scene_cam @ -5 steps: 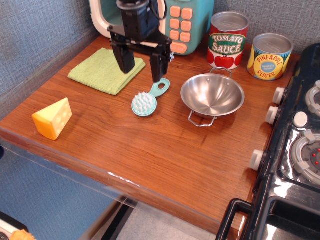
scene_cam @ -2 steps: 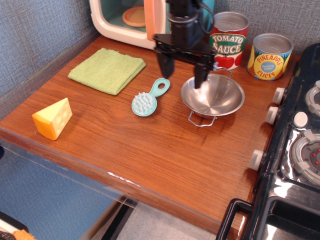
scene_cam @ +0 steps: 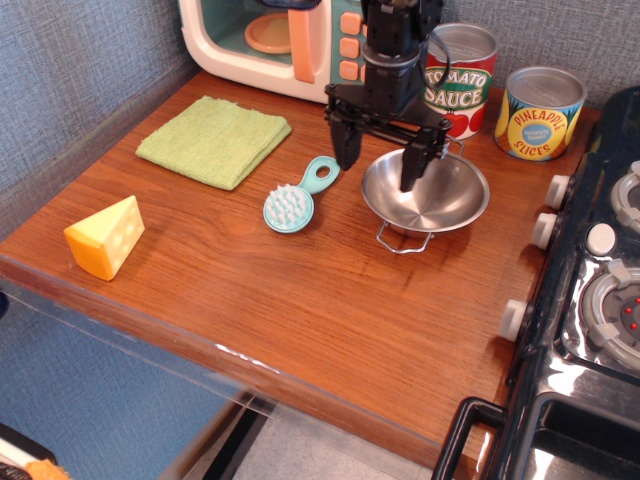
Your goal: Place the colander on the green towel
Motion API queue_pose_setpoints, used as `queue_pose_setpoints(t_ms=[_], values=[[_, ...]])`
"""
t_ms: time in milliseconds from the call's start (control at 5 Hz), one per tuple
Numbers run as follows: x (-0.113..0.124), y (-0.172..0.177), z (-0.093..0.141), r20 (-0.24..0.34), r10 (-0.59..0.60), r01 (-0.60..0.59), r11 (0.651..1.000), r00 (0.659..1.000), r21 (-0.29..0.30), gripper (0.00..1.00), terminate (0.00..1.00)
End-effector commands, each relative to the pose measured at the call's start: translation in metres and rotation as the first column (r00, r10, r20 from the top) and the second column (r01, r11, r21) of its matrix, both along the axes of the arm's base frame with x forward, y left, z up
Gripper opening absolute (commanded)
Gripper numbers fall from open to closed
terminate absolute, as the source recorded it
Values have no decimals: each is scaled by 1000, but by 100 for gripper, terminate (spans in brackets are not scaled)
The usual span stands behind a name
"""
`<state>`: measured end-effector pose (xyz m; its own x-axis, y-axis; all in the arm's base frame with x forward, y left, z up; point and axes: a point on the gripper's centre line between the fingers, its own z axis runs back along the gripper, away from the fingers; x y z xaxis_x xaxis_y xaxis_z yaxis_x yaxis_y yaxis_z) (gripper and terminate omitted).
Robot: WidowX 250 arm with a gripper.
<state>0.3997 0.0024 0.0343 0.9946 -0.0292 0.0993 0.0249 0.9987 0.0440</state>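
Gripper spread open over the left rim of the colander, holding nothing.

One finger sits outside the rim, the other inside the bowl; can't tell if either touches metal. Colander rests upright on the wood counter, in front of the tomato sauce can, just right of the teal brush. Green towel lies flat at back left, well apart from the colander. Cheese wedge near front-left edge.
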Motion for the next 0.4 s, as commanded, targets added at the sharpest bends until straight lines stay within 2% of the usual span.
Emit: queue_pose_setpoints(t_ms=[0, 200], values=[[8, 18, -16, -33, 68, -68, 998, 997, -6, 100, 0], [6, 10, -31, -61, 46, -48, 999, 997, -24, 100, 0]])
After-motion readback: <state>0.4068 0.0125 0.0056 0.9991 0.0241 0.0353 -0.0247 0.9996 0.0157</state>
